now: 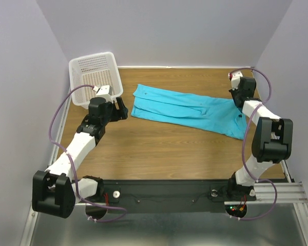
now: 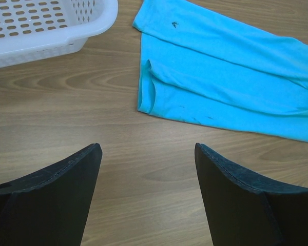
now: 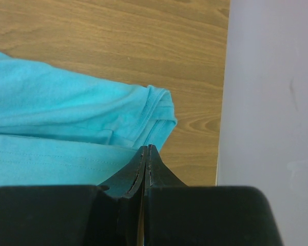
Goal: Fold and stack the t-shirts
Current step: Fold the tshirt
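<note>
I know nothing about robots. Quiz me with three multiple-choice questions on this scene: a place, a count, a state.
1. Where on the wooden table is the white perforated plastic basket? A far left corner; B near right corner; C centre.
2. How many turquoise cloth shirts lie there? A three; B one; C two.
3. The left arm's black fingers are: A shut; B gripping the basket; C spread open.
Key: 1A, it stands by the back wall, left; 2B, only one garment shows; 3C, bare wood shows between them.
</note>
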Robot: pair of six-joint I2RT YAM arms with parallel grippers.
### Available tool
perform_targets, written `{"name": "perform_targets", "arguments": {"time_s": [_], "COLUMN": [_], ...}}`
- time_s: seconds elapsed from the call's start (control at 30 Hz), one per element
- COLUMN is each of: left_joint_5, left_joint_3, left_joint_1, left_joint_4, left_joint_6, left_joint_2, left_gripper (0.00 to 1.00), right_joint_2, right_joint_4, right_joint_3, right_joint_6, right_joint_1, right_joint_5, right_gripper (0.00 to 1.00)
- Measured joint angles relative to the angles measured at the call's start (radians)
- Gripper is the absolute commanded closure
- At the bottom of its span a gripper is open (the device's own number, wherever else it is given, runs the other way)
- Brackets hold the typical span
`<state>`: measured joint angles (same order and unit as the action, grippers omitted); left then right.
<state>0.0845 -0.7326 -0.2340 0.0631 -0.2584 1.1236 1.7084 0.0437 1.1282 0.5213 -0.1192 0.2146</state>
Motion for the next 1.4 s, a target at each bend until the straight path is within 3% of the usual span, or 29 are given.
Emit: {"name": "perform_targets", "arguments": {"time_s": [0.6,1.2,1.3,1.33,1.4], "left_joint_5": [0.037,0.074,0.058,0.050,0.030], "left_joint_3": [-0.001,-0.122,-0.152,-0.169,-0.206], "left_joint_1": [0.000,-0.023,-0.046,-0.056,-0.081], "left_joint_4": [0.000,-0.027,-0.034,-0.037,-0.042], "left_joint_6": [0.015,0.083,0.082,0.083,0.082], "left_joint_2": [0.050,0.262,0.311,0.328,0.365], "left_gripper": [0.21,0.33,0.35,0.36,0.40], "right_joint_2": [0.002,0.075,0.075,0.075,0.075], "right_joint_4": [-0.060,-0.072,-0.074,-0.074,-0.074], "right_joint_3": [-0.057,-0.077,-0.077,-0.077,-0.077], "right_joint_6": [-0.006,-0.029,-0.036,-0.036,-0.041], "right_joint_1": [-0.036,-0.047,-0.051,-0.051,-0.052], "right_joint_5": [0.011,0.014,0.014,0.014,0.013], "right_gripper": [0.99,0.99,0.71,0.49,0.35]}}
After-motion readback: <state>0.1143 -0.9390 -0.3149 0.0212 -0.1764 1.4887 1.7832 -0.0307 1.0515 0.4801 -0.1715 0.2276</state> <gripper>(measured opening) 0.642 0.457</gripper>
